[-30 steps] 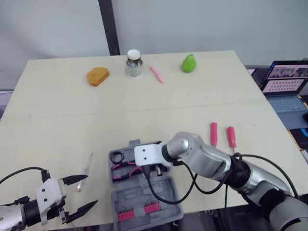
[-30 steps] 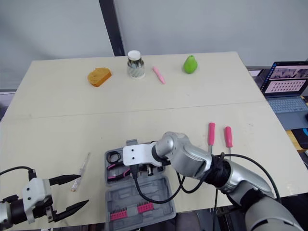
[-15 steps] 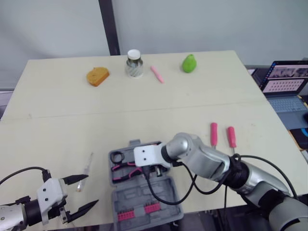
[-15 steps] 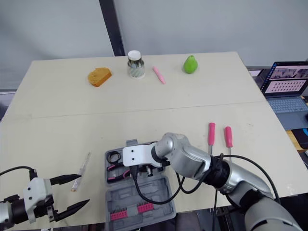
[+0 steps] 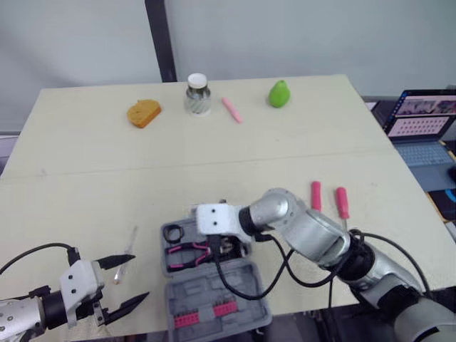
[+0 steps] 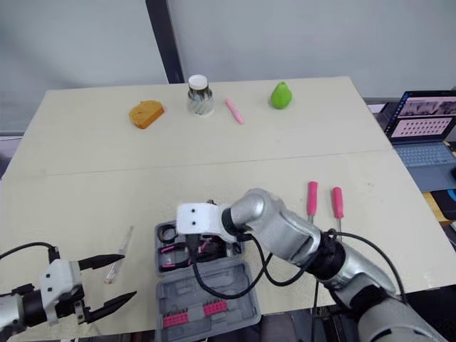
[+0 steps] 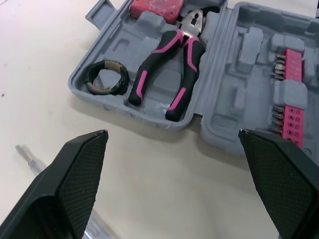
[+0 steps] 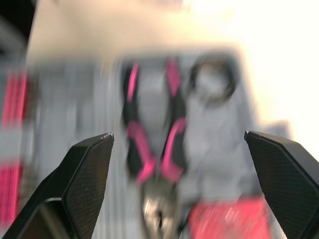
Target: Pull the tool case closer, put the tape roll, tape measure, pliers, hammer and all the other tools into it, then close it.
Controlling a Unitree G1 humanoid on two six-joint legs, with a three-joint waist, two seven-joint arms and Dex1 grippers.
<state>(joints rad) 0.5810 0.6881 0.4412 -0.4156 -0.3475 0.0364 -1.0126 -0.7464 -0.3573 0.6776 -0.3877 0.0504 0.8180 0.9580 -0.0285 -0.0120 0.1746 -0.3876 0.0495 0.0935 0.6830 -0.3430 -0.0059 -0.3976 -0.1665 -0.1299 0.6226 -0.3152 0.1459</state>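
You had the case (image 5: 214, 303) open at the worktop's (image 5: 85, 178) front edge, with pliers (image 7: 172, 64), tape roll (image 7: 105, 77) and red tape measure (image 7: 154, 7) seated in its far half. Your right pincer (image 8: 177, 135) hung over the pliers, spread, empty. Left pincer (image 5: 134, 278) spread too, left of the case. Two pink-handled tools (image 5: 315, 197) lay right of it.

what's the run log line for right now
case open | pliers, tape roll inside | right gripper open over case | left gripper open, empty | pink-handled tools outside

orange bread, perhaps (image 5: 144, 112) | lidded jar (image 5: 197, 93) | green pear (image 5: 278, 93) | open laptop (image 5: 424, 128)
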